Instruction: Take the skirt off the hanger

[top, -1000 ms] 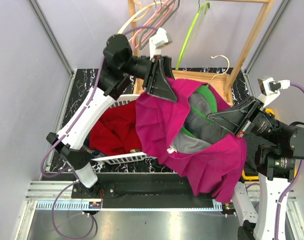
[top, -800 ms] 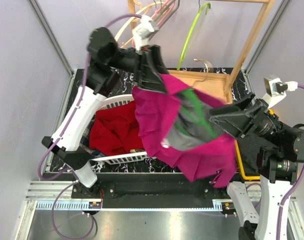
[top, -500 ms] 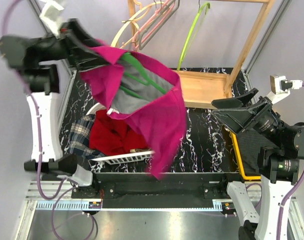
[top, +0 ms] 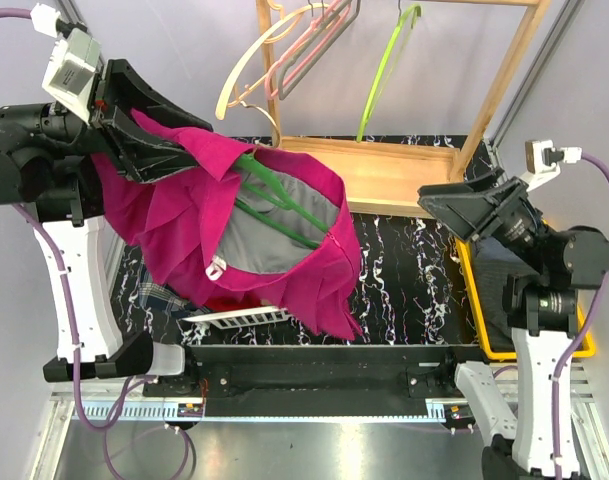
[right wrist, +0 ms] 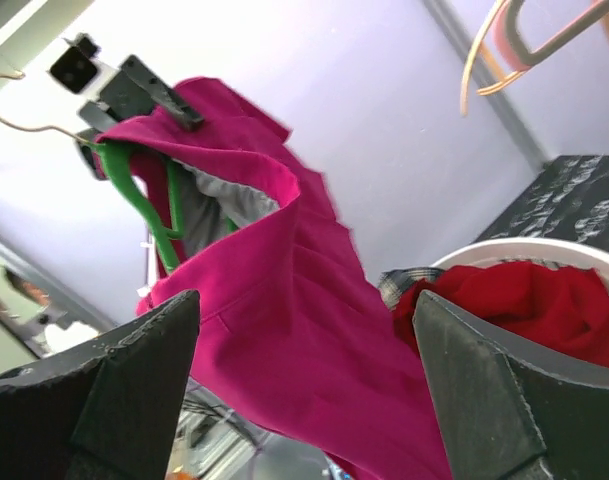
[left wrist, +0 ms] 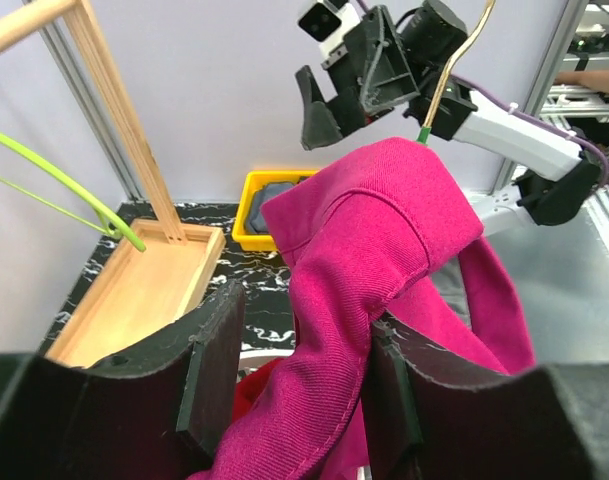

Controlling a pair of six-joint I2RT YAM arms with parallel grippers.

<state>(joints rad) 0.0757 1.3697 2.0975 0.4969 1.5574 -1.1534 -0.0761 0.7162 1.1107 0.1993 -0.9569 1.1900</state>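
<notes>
The magenta skirt (top: 184,215) with grey lining hangs in the air over the left half of the table. The green hanger (top: 274,195) is still inside its waistband. My left gripper (top: 149,150) is raised at the far left, shut on a fold of the skirt's waistband (left wrist: 384,230); the left gripper (left wrist: 296,375) has fabric between its fingers. The hanger's gold hook (left wrist: 454,60) rises behind the fold. My right gripper (top: 464,210) stands open at the right, apart from the skirt. In the right wrist view the skirt (right wrist: 284,320) and hanger (right wrist: 134,200) hang beyond my open right gripper (right wrist: 304,330).
A white basket (top: 244,318) with a red garment (right wrist: 514,300) and plaid cloth sits under the skirt. A wooden rack (top: 384,165) with several hangers (top: 284,50) stands at the back. A yellow bin (top: 474,300) sits at the right edge.
My left arm swung up and to the left, carrying the skirt and hanger with it. My right gripper opened, and the skirt moved away from it.
</notes>
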